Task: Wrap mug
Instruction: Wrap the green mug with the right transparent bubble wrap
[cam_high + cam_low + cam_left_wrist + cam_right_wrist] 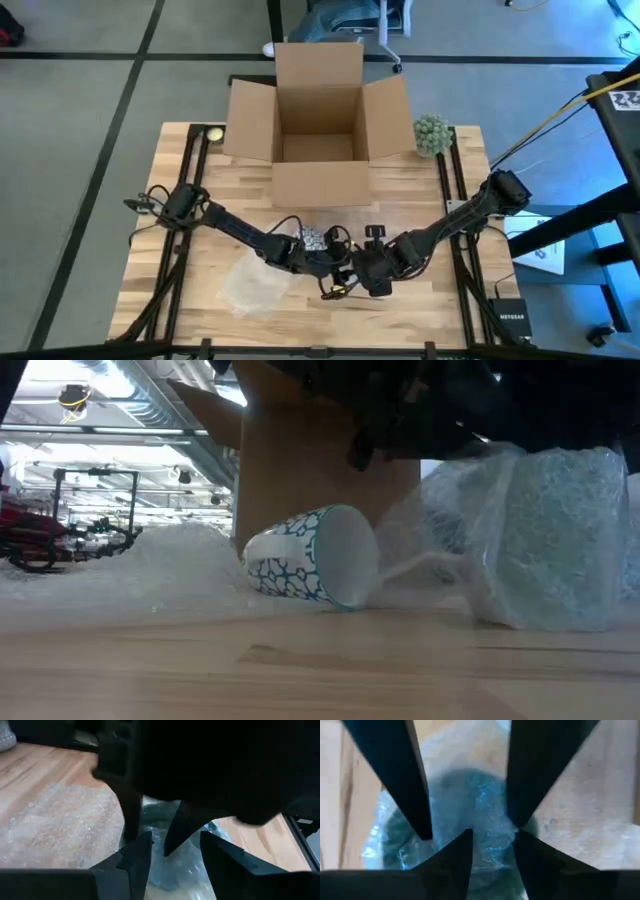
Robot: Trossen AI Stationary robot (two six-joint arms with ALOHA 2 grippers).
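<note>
Mug [310,557] ceramic, blue-patterned, on side; bubble wrap [560,535] crinkled.

Two dark, slim jointed arms, left arm [230,226] entering from the frame's left, right arm [460,215] from its right, loose black cables looped along both, black tapered flat fingers [455,857], matte finish

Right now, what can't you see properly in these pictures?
- High view: the wrapped bundle, hidden under both end effectors, left and right.
- Low view: the arms, cut off by the top edge; the box partly hidden behind the mug.
- Wrist views: what is inside the bubble wrap, blurred.
</note>
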